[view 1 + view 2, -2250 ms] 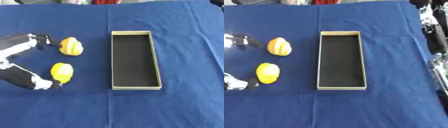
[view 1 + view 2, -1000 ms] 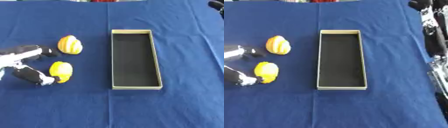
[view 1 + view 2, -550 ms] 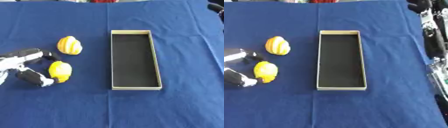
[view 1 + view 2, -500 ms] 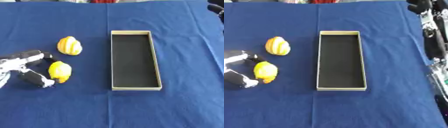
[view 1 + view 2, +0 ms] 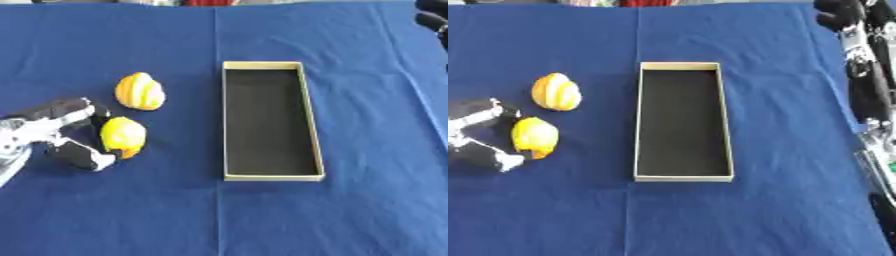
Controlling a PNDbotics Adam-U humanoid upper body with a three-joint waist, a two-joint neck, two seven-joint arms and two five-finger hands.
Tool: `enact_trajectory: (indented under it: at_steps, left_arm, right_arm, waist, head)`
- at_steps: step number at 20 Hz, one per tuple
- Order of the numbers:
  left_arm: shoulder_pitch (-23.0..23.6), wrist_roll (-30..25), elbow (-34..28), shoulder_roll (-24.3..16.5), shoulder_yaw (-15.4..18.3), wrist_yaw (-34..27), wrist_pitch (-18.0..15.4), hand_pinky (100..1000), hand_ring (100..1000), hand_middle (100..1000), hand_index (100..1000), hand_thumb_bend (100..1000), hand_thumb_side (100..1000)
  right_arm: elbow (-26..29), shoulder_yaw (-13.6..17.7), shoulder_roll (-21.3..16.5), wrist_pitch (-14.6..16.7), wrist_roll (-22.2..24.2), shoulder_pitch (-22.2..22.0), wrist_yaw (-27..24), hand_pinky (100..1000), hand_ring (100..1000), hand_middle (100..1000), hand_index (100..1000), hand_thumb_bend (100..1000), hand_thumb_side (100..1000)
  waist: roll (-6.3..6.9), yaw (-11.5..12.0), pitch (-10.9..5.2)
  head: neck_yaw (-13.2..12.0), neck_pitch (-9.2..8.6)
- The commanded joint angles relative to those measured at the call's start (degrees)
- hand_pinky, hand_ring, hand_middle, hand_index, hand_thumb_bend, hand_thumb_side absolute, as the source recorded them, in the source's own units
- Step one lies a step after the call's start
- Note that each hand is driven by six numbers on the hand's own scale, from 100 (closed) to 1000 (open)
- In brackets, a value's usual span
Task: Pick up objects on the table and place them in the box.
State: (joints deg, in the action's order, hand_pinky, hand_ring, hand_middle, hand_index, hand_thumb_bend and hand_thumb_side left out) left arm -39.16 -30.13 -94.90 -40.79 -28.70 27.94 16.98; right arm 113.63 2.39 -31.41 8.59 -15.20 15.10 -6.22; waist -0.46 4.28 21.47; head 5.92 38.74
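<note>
A plain yellow, lemon-like fruit is seen on the blue cloth at the left of the table, well apart from the box. Just beyond it, near but not touching, lies a croissant, golden yellow with paler stripes running across it. The left hand is placed around the plain fruit from the view's left: one black finger is laid along the fruit's far side and another black digit with a pale tip is curled at its near side, so the fruit is bracketed between them; the fingers appear to touch it, though whether it is lifted off the cloth cannot be told. The box is a long, narrow, shallow tray with a tan rim and a dark interior, set lengthwise away from the robot near the middle of the table; nothing is seen inside it. No brand, label or writing can be read on the box, the fruit, the croissant or the cloth. The right arm is shown along the right edge of the right eye view, black with silver parts; the state of its hand cannot be told. A crease in the cloth is seen running down its middle.
</note>
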Motion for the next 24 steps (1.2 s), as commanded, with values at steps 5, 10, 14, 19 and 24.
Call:
enact_trajectory:
  at_steps: [5, 10, 14, 19, 24]
  left_arm:
    - [-0.7, 1.2, -9.3, -3.3, 3.8, 3.2, -0.9, 717, 707, 670, 712, 183, 241]
    - [-0.1, -0.6, -14.8, -4.4, 5.3, 4.4, 1.3, 717, 707, 670, 712, 183, 241]
    - [-4.0, 0.7, -18.9, -1.8, 5.2, 2.5, -0.3, 701, 681, 641, 698, 134, 223]
    - [-10.5, -1.6, -19.7, 3.3, 3.3, -0.2, 0.3, 696, 672, 633, 691, 116, 226]
    - [-14.2, -4.9, -17.4, 9.7, 0.8, 0.6, 3.3, 691, 666, 624, 683, 134, 233]
  right_arm:
    - [1.0, 0.6, -0.7, 0.1, -0.4, 0.0, -0.3, 867, 845, 799, 845, 100, 764]
    - [1.0, 0.6, -0.7, 0.1, -0.5, 0.0, -0.2, 867, 845, 799, 845, 100, 764]
    - [1.0, 0.4, -1.0, 0.1, -0.2, 0.1, -0.3, 867, 844, 798, 845, 100, 759]
    - [1.0, 0.3, -1.2, 0.2, -0.1, 0.4, -0.4, 868, 845, 797, 845, 100, 758]
    - [1.0, 0.3, -1.3, 0.3, 0.0, 0.6, -0.4, 868, 845, 796, 845, 100, 757]
  waist:
    - [0.16, 0.2, -1.2]
    - [0.19, 0.3, -1.2]
    - [0.34, 0.2, -1.8]
    - [0.29, 0.5, -1.94]
    - [0.45, 0.4, -1.97]
  head:
    - [0.3, -0.01]
    - [0.4, -0.06]
    - [0.5, 0.27]
    - [0.8, 0.34]
    - [1.1, 0.45]
